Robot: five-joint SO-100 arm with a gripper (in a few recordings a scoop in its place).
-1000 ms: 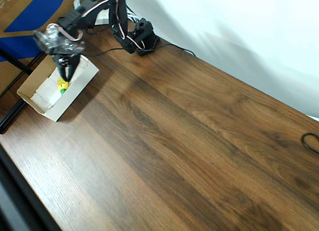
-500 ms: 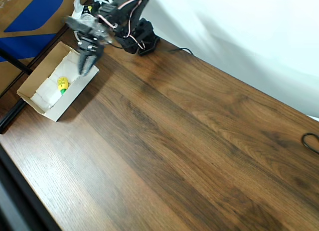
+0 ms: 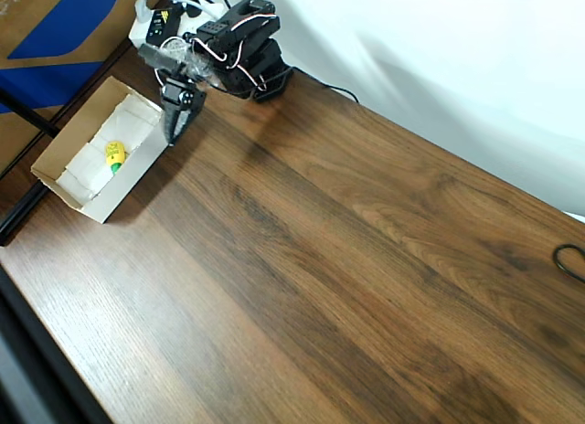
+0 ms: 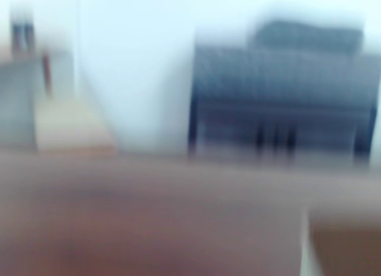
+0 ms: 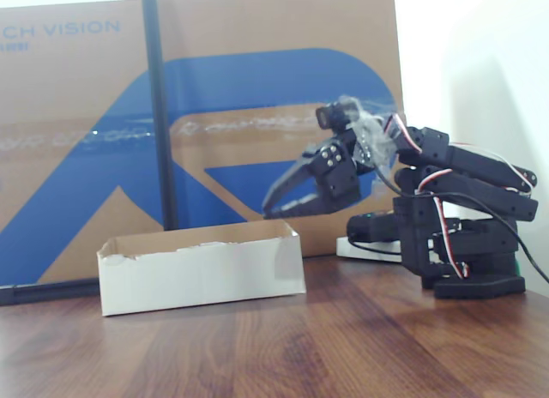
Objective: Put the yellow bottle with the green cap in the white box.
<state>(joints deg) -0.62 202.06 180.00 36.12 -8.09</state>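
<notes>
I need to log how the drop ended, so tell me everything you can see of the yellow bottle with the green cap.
In the overhead view the yellow bottle with the green cap is a tiny, stubby, plastic-looking thing lying on its side on white paper padding inside the white box, cap toward the lower part of the picture. A dark mark shows on its yellow side. Nothing grips it; the gripper hangs beside the box.
</notes>
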